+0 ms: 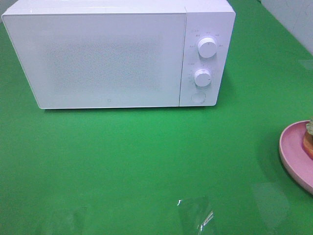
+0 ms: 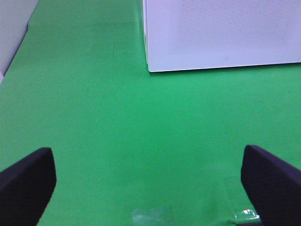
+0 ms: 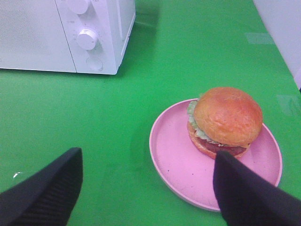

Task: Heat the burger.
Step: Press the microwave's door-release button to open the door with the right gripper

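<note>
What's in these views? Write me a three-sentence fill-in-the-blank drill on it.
The burger sits on a ____ plate.
The microwave door is ____.
Beside that door are ____ white knobs.
Missing words: pink; closed; two.

White microwave (image 1: 117, 54) shut; pink plate (image 1: 291, 152) with burger (image 1: 309, 141) at right edge.
</note>
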You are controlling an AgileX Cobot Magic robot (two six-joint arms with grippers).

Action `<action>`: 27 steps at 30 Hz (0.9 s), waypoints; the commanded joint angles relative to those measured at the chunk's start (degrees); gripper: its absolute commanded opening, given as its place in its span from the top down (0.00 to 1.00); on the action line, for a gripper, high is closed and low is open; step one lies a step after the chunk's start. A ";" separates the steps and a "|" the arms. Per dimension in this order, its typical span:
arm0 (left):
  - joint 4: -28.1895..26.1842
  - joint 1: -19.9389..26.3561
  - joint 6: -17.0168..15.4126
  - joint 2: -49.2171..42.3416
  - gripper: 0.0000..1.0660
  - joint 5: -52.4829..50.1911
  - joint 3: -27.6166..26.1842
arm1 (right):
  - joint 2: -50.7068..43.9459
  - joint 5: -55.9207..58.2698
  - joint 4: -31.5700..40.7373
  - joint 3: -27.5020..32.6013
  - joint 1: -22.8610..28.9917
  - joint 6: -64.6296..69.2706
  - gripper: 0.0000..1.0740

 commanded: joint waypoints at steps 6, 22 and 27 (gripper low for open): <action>-0.34 -0.34 -0.06 -1.32 0.06 -0.86 0.00 | -1.60 -0.40 -0.23 0.29 -0.23 -0.52 0.32; -0.34 -0.34 -0.06 -1.32 0.06 -0.86 0.00 | 0.17 -3.32 0.40 -1.03 -0.23 -0.11 0.32; -0.34 -0.34 -0.06 -1.32 0.06 -0.86 0.00 | 3.44 -4.70 0.40 -1.20 -0.23 -0.11 0.32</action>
